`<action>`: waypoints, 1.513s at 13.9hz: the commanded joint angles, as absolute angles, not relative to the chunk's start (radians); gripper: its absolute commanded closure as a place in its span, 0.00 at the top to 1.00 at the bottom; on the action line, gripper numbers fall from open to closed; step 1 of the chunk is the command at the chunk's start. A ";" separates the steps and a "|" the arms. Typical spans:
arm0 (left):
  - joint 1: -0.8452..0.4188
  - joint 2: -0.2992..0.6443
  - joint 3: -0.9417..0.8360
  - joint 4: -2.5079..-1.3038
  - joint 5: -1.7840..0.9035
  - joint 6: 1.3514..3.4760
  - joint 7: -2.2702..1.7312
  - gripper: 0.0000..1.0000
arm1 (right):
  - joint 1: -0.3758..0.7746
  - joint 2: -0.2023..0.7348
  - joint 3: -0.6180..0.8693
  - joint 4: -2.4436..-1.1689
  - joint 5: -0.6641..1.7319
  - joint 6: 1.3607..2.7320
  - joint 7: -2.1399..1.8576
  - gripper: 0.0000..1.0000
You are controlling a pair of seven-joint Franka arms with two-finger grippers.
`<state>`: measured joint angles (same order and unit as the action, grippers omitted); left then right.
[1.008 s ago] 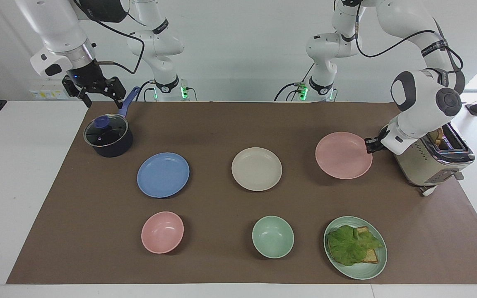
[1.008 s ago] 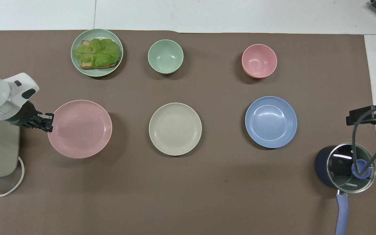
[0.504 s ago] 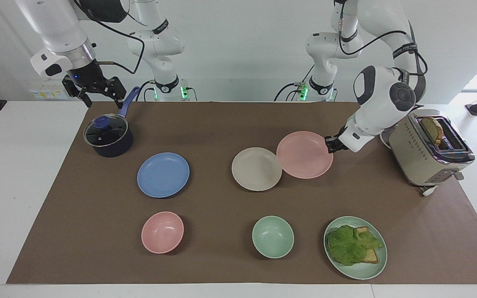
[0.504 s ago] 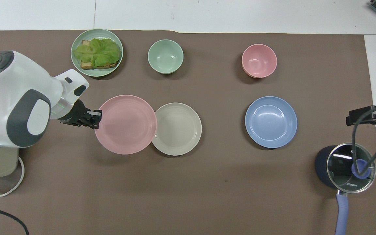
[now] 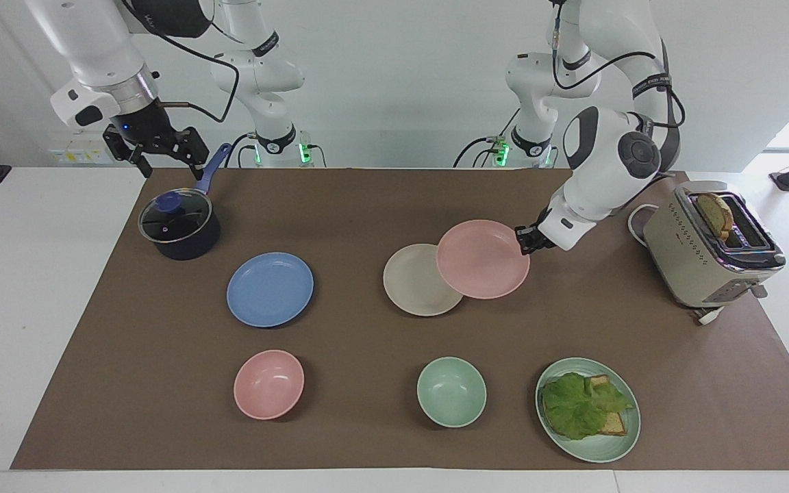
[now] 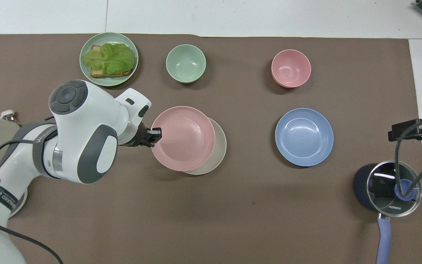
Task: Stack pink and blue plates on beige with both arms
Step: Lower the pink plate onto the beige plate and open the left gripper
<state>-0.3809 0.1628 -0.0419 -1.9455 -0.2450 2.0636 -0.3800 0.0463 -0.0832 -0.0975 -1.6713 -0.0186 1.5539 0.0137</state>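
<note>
From the facing view, my left gripper [image 5: 526, 241] is clamped on the rim of the pink plate [image 5: 482, 259] and has carried it in from beside the toaster [image 5: 709, 250] within the last second. The plate now overlaps the beige plate [image 5: 411, 281], covering the part toward my left arm's end of the table; it seems to ride just above, though I can't be sure they aren't touching. My right gripper [image 5: 155, 147] waits with its fingers spread above the pot [image 5: 179, 226], as it did a second ago. The blue plate [image 5: 270, 289] lies untouched on the mat.

From overhead, the pink plate [image 6: 182, 138] hides most of the beige plate [image 6: 220, 154], leaving a crescent toward the blue plate [image 6: 304, 136]. So the first stacking is nearly lined up: a little more travel, then I can let go
</note>
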 commanded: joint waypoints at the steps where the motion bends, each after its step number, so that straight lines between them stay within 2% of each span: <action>1: -0.425 0.182 -0.026 -1.965 -0.268 2.124 -0.411 0.00 | 0.040 -0.109 -0.091 -1.695 -0.020 1.548 0.017 1.00; 12: -0.460 0.176 -0.026 -1.996 -0.270 2.137 -0.407 0.00 | 0.040 -0.109 -0.091 -1.695 -0.020 1.548 0.017 1.00; 13: -0.456 0.176 -0.026 -1.994 -0.270 2.144 -0.403 0.14 | 0.040 -0.109 -0.091 -1.695 -0.020 1.548 0.017 1.00; 14: -0.454 0.176 -0.025 -1.996 -0.270 2.149 -0.405 0.49 | 0.040 -0.109 -0.091 -1.695 -0.020 1.548 0.017 1.00; 15: -0.454 0.176 -0.025 -1.996 -0.270 2.151 -0.408 0.69 | 0.040 -0.109 -0.091 -1.695 -0.020 1.548 0.017 1.00; 18: -0.454 0.176 -0.025 -1.994 -0.270 2.151 -0.407 0.97 | 0.040 -0.109 -0.091 -1.695 -0.020 1.548 0.017 1.00; 19: -0.450 0.179 -0.023 -1.991 -0.270 2.152 -0.403 1.00 | 0.040 -0.109 -0.091 -1.695 -0.020 1.548 0.017 1.00; 21: -0.439 0.179 -0.017 -1.983 -0.265 2.145 -0.396 1.00 | 0.040 -0.109 -0.091 -1.697 -0.018 1.554 0.014 1.00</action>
<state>-0.4397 0.1936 -0.0316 -1.9705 -0.2548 2.1297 -0.4051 0.0463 -0.0835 -0.0975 -1.6721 -0.0186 1.5538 0.0137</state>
